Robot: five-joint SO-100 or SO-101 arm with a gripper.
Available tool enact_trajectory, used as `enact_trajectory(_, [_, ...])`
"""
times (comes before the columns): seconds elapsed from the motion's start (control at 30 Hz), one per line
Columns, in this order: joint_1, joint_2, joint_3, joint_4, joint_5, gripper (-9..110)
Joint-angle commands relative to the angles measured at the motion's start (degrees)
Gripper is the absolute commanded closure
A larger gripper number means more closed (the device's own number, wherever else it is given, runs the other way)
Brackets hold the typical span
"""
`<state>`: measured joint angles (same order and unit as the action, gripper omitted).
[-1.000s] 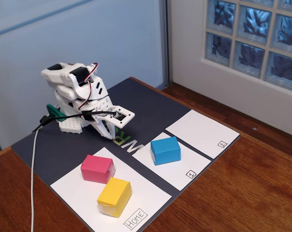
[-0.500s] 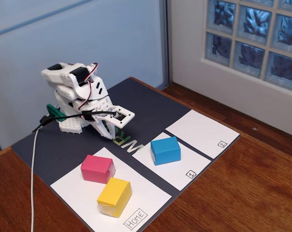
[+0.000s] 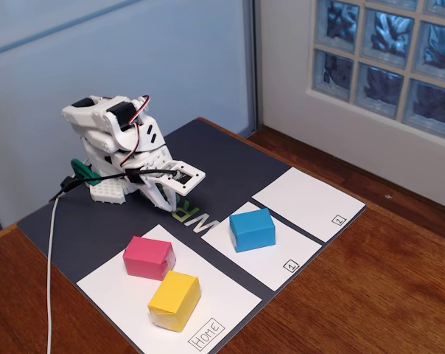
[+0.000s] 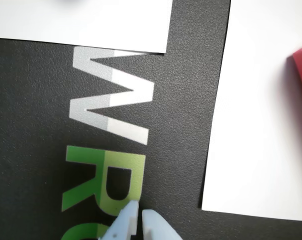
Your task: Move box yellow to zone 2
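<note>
While the arm sits folded at the mat's (image 3: 230, 158) back, its gripper (image 3: 166, 198) hangs low over the printed letters (image 4: 116, 105), fingertips (image 4: 127, 220) nearly together and holding nothing. Well apart from it, the yellow box (image 3: 174, 299) lies on the Home panel (image 3: 116, 299), touching the pink block (image 3: 149, 257). A blue block (image 3: 252, 229) occupies panel 1 (image 3: 281, 258); zone 2 (image 3: 307, 201) is bare.
</note>
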<state>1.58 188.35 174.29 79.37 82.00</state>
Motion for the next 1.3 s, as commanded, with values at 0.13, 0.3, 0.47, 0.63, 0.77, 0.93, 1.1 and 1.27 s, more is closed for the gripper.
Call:
enact_trajectory(0.13, [2.7, 3.0, -0.2, 3.6, -0.3, 101])
enact_trajectory(0.3, [5.1, 3.0, -0.2, 3.0, -3.9, 102])
enact_trajectory(0.47, [2.5, 3.0, -0.8, -1.7, 0.0, 102])
enact_trajectory(0.63, [-2.4, -2.8, -5.0, -9.1, 8.1, 102])
enact_trajectory(0.77, [-5.7, -35.1, -22.4, -14.2, 15.1, 102])
enact_trajectory(0.93, [-7.2, -54.1, -42.6, -15.6, 21.6, 102])
enact_trajectory(1.1, [-5.4, -65.0, -56.2, -15.6, 27.6, 102])
enact_trajectory(1.27, [-4.0, -73.1, -65.5, -15.0, 37.3, 102])
